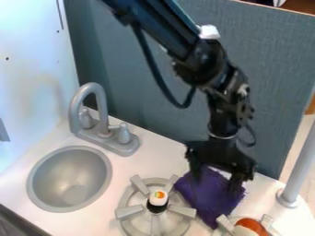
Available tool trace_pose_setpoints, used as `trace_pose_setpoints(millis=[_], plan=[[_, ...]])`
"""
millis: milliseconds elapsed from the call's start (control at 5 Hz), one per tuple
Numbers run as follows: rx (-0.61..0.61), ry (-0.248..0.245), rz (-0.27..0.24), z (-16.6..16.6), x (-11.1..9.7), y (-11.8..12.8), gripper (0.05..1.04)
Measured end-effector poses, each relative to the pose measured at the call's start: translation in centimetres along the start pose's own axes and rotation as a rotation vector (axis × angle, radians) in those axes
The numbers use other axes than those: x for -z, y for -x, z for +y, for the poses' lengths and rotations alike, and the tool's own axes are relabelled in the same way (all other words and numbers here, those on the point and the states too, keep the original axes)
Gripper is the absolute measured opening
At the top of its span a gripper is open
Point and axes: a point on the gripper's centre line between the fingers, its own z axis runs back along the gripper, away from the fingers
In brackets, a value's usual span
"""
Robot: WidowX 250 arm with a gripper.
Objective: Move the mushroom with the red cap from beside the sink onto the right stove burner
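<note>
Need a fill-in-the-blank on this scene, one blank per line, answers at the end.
The hand is down at a cloth whose colour is ____.
The burner nearer the sink has a small toy standing at its ____.
Both the faucet and the sink are coloured ____.
The arm comes into view from the picture's ____ edge.

Missing words, in order: purple; centre; grey; top.

bright light, pale glare on white wall (31, 50), soft shading in sink (66, 173)
</note>
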Motion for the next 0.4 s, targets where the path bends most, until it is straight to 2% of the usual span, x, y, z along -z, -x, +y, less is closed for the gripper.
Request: trace_pose_setpoints(millis=[200, 400], plan=[[0.034, -0.063, -0.055, 0.0, 1.7, -1.6, 1.003], [0.052, -0.103, -0.056, 0.2, 1.4, -2.9, 1.003]])
